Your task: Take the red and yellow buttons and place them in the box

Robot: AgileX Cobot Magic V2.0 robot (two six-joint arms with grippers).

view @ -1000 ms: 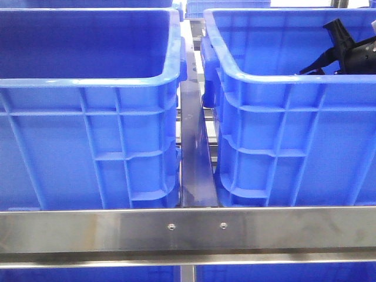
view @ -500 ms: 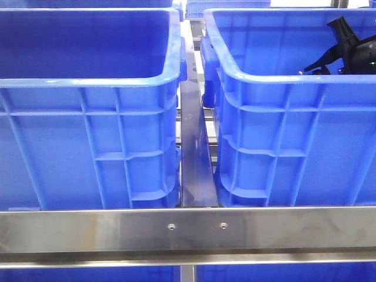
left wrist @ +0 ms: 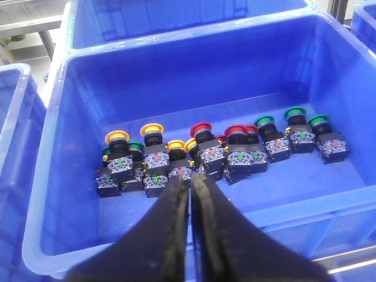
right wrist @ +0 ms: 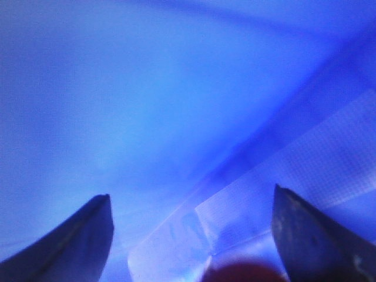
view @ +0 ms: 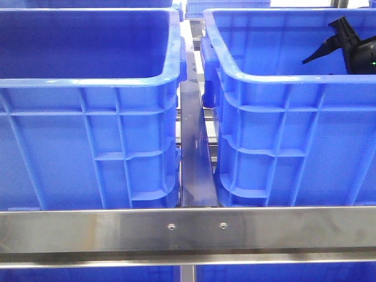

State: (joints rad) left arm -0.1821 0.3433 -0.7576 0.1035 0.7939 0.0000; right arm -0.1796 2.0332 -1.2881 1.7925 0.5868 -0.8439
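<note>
A steel rail (view: 188, 229) runs across the foreground of the front view, with two deep blue crates behind it, the left crate (view: 88, 117) and the right crate (view: 294, 117), a narrow gap between them. The right gripper (view: 329, 50) shows above the right crate's far corner; no buttons are visible from here.

In the left wrist view, the left gripper (left wrist: 191, 188) hangs above a crate (left wrist: 53, 176) with its fingers pressed together, empty. On that crate's floor stands a row of push buttons: yellow buttons (left wrist: 154, 130), red buttons (left wrist: 201, 128) and green buttons (left wrist: 295, 113).

In the right wrist view, the right gripper (right wrist: 191, 223) is spread wide over blurred blue plastic, a red blur (right wrist: 244, 274) at the edge (possibly a button just let go, though that cannot be told).

Judged from this, a placing step is ending; next, a gripper must open over a red or yellow cap and descend.
</note>
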